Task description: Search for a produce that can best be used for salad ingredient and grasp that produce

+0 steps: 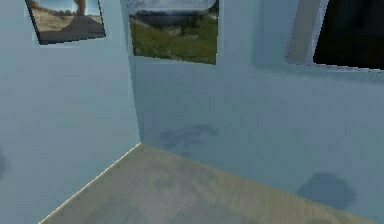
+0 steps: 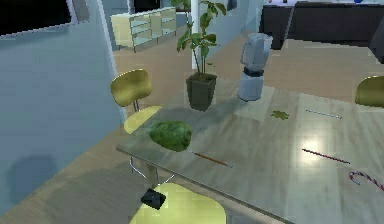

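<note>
A leafy green head (image 2: 172, 135), low, crinkled and dark green like a lettuce, lies on the glossy grey table (image 2: 260, 150) in the arm side view, close to the table's left edge and near its front corner. It rests flat on the tabletop, apart from everything else there. Just right of it lies 1 thin dark stick (image 2: 212, 158); 2 more thin sticks (image 2: 325, 155) (image 2: 322, 114) lie farther right. A small green scrap (image 2: 281, 115) sits toward the table's far side, and a red-and-white hooked thing (image 2: 362, 178) lies near the right edge. A grey blender (image 2: 254, 68) stands at the far end, with a potted plant (image 2: 201, 90) in a dark pot to its left. A yellow chair (image 2: 132, 92) stands left of the table; a second yellow seat (image 2: 190, 205) at the near side carries a small dark object (image 2: 152, 198).

The forward view looks into a corner of pale blue walls over a wooden floor (image 1: 180, 190), with 2 framed pictures (image 1: 68, 18) (image 1: 174, 35) and a dark window (image 1: 350, 35).

The gripper's state cannot be told
</note>
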Motion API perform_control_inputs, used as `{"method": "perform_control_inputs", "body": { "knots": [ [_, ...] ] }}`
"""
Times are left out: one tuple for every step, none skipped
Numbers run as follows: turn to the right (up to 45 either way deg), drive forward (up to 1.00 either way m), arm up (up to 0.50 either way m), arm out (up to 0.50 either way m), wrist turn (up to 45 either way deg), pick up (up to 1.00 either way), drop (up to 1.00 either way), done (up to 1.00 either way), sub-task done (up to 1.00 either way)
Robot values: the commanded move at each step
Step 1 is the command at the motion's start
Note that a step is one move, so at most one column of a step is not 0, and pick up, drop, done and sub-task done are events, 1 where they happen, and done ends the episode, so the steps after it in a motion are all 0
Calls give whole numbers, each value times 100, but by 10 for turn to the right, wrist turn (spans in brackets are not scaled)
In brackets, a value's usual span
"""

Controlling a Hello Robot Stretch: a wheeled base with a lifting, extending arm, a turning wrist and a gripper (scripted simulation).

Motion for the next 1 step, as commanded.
{"method": "perform_control_inputs", "body": {
  "knots": [
    [0,0,38,0,0,0,0,0,0]
  ]
}}
